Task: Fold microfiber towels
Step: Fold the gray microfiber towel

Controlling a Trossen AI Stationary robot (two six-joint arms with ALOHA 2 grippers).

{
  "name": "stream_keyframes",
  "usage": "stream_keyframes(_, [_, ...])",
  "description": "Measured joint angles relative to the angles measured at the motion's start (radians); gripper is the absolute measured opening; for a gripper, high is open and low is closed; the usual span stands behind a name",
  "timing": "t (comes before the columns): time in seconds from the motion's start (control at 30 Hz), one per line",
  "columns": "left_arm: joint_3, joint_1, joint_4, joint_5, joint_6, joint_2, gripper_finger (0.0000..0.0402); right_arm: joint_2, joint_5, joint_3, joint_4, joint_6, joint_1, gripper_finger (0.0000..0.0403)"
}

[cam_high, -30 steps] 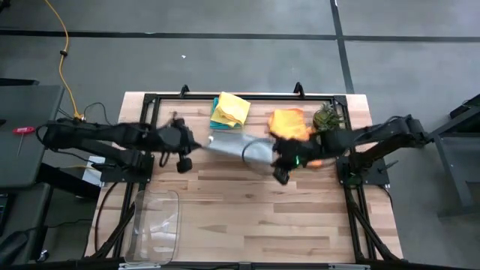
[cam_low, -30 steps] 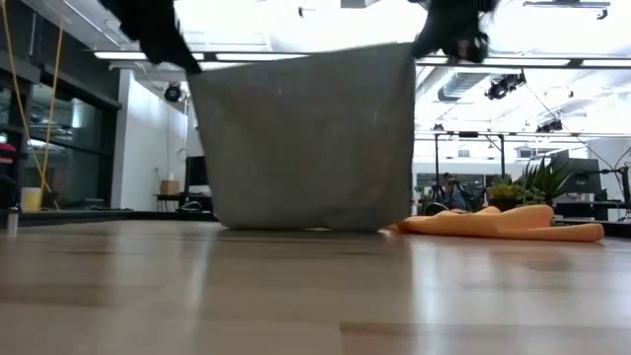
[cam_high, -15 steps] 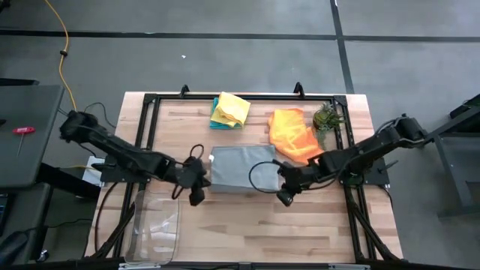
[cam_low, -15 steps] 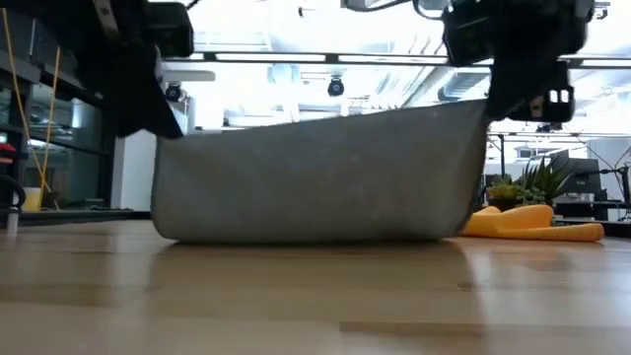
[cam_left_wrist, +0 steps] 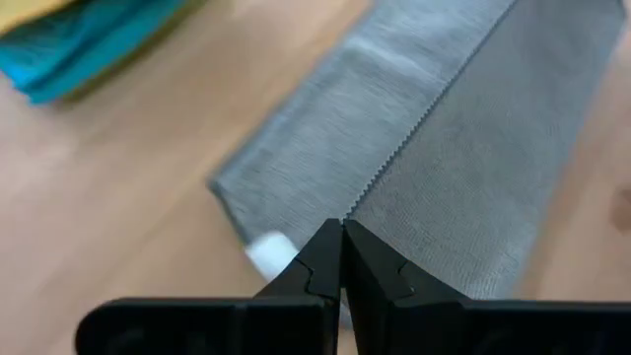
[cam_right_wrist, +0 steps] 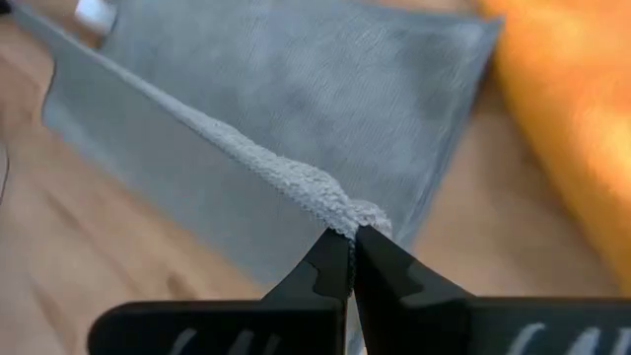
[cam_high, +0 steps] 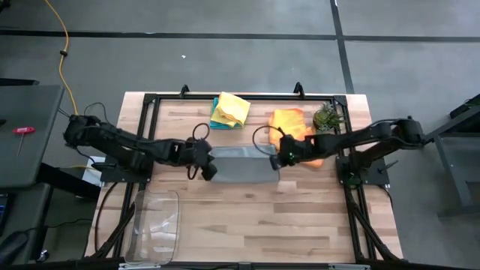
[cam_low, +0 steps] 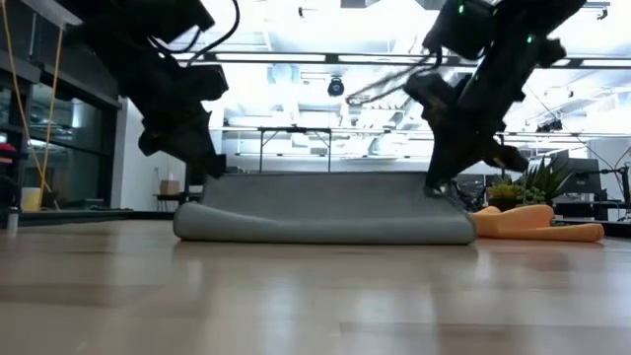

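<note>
My left gripper (cam_high: 208, 160) and right gripper (cam_high: 279, 156) each pinch 1 corner of the soft grey microfiber towel (cam_high: 242, 164), doubled over mid-table on the wooden tabletop (cam_high: 247, 217). Crumpled orange cloth (cam_high: 290, 126) lies just beside my right gripper; the yellow-on-teal stack (cam_high: 229, 110) sits near.

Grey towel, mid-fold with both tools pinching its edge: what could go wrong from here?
1. The left tool and right tool grip only the grey towel's thin edge; a slip could undo the fold.
2. The orange towel lies beside the right tool and could get dragged.
</note>
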Motion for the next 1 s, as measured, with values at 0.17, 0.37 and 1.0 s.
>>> stream_keyframes(0.17, [0.001,0.053,0.004,-0.019,0.037,0.000,0.0000,0.003,0.001,-0.029,0.050,-0.008,-0.063,0.0000])
stream_keyframes(0.37, [0.002,0.095,-0.002,-0.035,0.040,0.000,0.0000,0.060,-0.016,-0.028,0.091,-0.026,-0.101,0.0000])
stream_keyframes(1.0, [0.001,0.104,0.040,-0.043,0.056,0.156,0.0000,0.113,0.062,-0.028,0.131,0.027,-0.108,0.0000])
